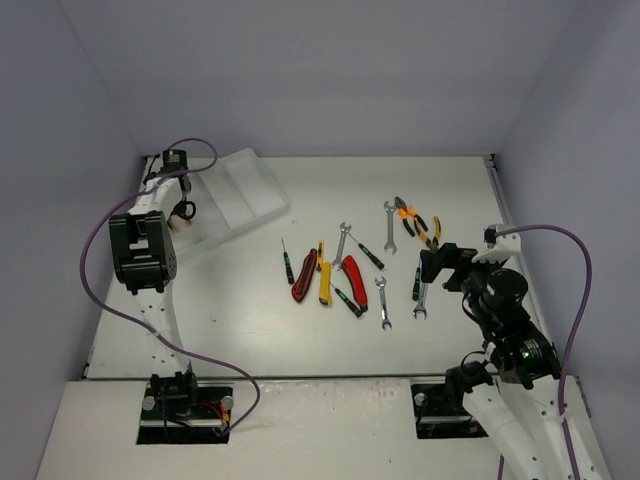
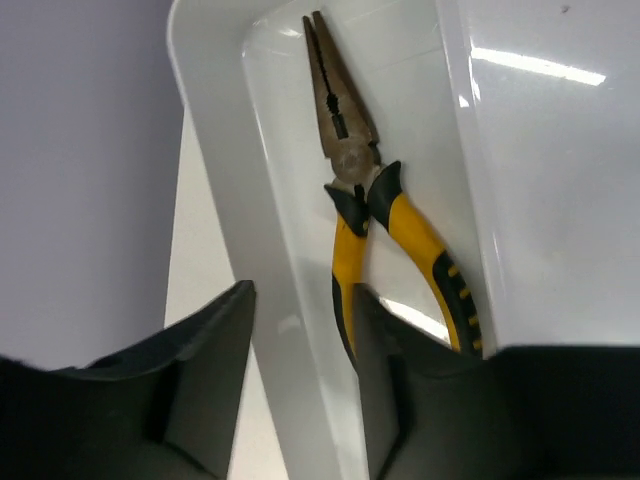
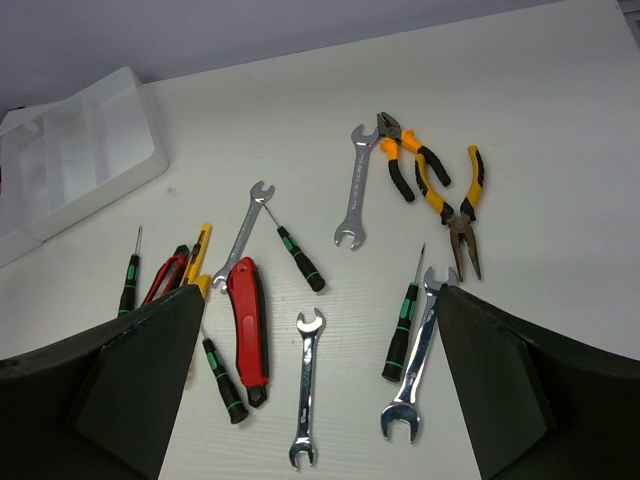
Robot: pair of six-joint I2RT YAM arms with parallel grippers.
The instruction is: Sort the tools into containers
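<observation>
Top external shows grey walls (image 1: 300, 70) around a white table (image 1: 450, 180) holding tools (image 1: 355, 282).

Overhead from behind, left wrist close above tray (image 2: 215, 150), right wrist farther, sharing overhead's tools (image 3: 300, 258)

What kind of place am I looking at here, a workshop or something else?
Probably a robot lab test cell, not a workshop: bare grey walls box in a white table, a left arm and right arm are bolted at its near edge, and tools lie spread out.
</observation>
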